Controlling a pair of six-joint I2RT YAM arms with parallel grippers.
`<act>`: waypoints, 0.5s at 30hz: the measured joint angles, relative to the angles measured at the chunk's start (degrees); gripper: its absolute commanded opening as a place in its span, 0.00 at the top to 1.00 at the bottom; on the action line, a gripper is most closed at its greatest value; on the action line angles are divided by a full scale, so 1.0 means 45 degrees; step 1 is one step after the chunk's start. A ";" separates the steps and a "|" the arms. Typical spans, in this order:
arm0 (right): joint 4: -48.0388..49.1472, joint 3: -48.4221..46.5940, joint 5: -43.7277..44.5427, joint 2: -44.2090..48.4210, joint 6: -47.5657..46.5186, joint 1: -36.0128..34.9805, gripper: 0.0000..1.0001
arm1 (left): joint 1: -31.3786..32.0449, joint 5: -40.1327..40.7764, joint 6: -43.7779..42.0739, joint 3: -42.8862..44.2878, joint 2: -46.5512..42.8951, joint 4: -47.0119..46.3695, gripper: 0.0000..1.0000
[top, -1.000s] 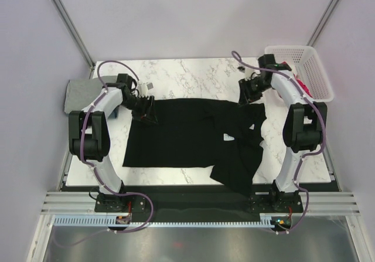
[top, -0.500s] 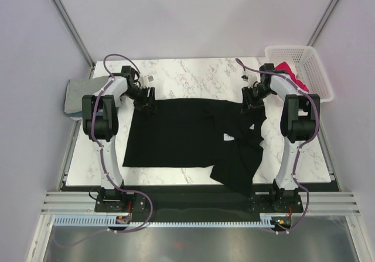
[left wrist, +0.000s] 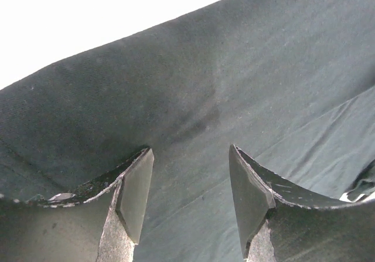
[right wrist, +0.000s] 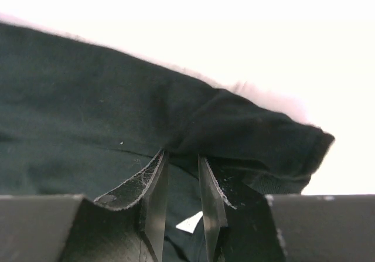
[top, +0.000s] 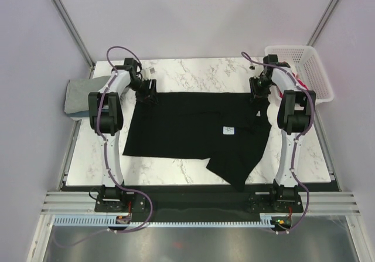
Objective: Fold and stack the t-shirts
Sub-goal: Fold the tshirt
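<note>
A large black t-shirt (top: 187,127) lies spread across the marble table (top: 193,74), its white neck label (top: 228,130) showing right of the middle. A flap of it hangs toward the front edge (top: 234,168). My left gripper (top: 150,91) sits at the shirt's far left corner, jaws open (left wrist: 190,148) over flat black cloth (left wrist: 234,68). At the far right corner, my right gripper (top: 258,94) has its jaws (right wrist: 181,154) slightly open over the black cloth (right wrist: 252,127). A folded grey t-shirt (top: 75,95) rests at the left edge. A crimson one (top: 303,85) lies in the basket.
A white lattice basket (top: 313,60) stands at the back right, just off the table. Purple cables loop over both arms. Bare marble shows behind the shirt and along its front left.
Both grippers have moved toward the back of the table. The shirt's far edge went with them and now lies straighter, the bunched right side has flattened, and the label shows plainly.
</note>
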State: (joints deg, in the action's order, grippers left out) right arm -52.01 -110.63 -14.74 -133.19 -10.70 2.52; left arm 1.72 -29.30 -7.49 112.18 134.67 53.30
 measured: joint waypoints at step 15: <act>0.2331 -0.4969 0.2288 -0.3094 -0.0656 -0.0753 0.57 | 0.0136 0.2200 -0.0083 0.2467 0.1195 -0.0495 0.37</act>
State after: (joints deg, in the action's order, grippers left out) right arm -41.52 -132.99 -4.45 -147.11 -13.65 -0.86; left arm 2.33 -19.40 -7.86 123.28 140.05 51.07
